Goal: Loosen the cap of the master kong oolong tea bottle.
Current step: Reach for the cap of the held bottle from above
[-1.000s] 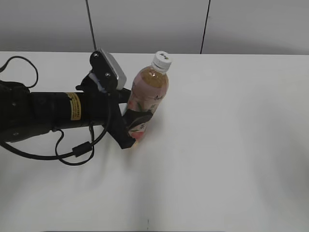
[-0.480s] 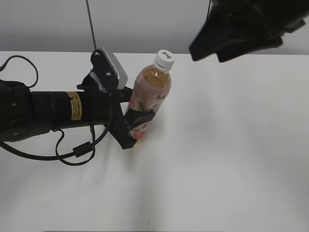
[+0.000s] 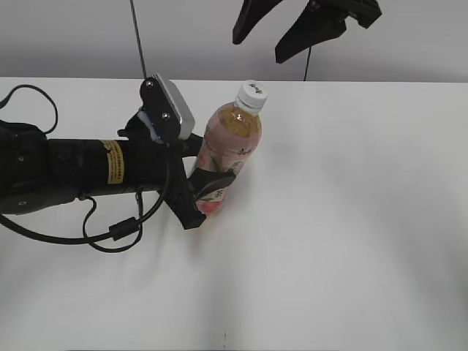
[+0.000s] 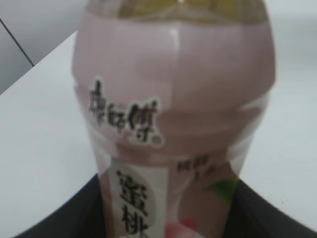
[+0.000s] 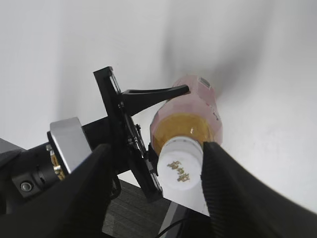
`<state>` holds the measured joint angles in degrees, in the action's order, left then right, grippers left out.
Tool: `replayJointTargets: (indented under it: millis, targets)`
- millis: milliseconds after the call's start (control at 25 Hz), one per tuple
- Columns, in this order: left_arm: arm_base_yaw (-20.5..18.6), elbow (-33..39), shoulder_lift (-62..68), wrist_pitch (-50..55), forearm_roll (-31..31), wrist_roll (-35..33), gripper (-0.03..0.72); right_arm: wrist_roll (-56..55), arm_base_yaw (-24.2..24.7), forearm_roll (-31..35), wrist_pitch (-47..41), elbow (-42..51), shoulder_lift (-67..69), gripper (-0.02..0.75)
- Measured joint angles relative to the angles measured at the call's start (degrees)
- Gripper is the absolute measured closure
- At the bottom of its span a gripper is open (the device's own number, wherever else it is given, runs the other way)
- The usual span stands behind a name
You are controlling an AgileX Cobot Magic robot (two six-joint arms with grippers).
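Note:
The master kong oolong tea bottle [image 3: 229,145] is held tilted above the white table, amber tea above a pale pink label. It fills the left wrist view [image 4: 173,109]. My left gripper [image 3: 207,191] is shut on the bottle's lower body, its black fingers on both sides. The white cap [image 3: 252,93] is on the bottle's neck; it also shows in the right wrist view [image 5: 179,168]. My right gripper [image 3: 292,28] is open and hangs above the cap, apart from it. In the right wrist view its two dark fingers [image 5: 158,188] stand either side of the cap.
The white table [image 3: 351,219] spreads to the right and front of the bottle. A grey wall with dark seams [image 3: 219,36] runs behind it. The black left arm with its cable [image 3: 73,175] lies across the table's left side.
My right gripper has moved left and now hangs over the cap with its fingers spread. The bottle has tilted a little further right. The left arm holds still.

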<state>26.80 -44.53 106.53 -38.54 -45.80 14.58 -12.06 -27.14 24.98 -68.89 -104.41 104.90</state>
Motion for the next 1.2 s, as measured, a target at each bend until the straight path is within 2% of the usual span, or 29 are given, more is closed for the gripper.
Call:
replayJointTargets:
  millis: [400,680,1200]
  targets:
    - [0.0,0.0,0.0,0.06,-0.1,0.0,0.316,-9.28,-0.34,-0.57,-0.57,-0.48,1.68,0.304]
    - [0.0,0.05,0.0,0.68,-0.15,0.0,0.316,-9.93,-3.39,-1.57,-0.81,1.07,3.0,0.304]
    - [0.0,0.05,0.0,0.24,-0.26,0.0,0.316,-10.36,-3.4,-6.71,-0.88,1.93,3.0,0.304]
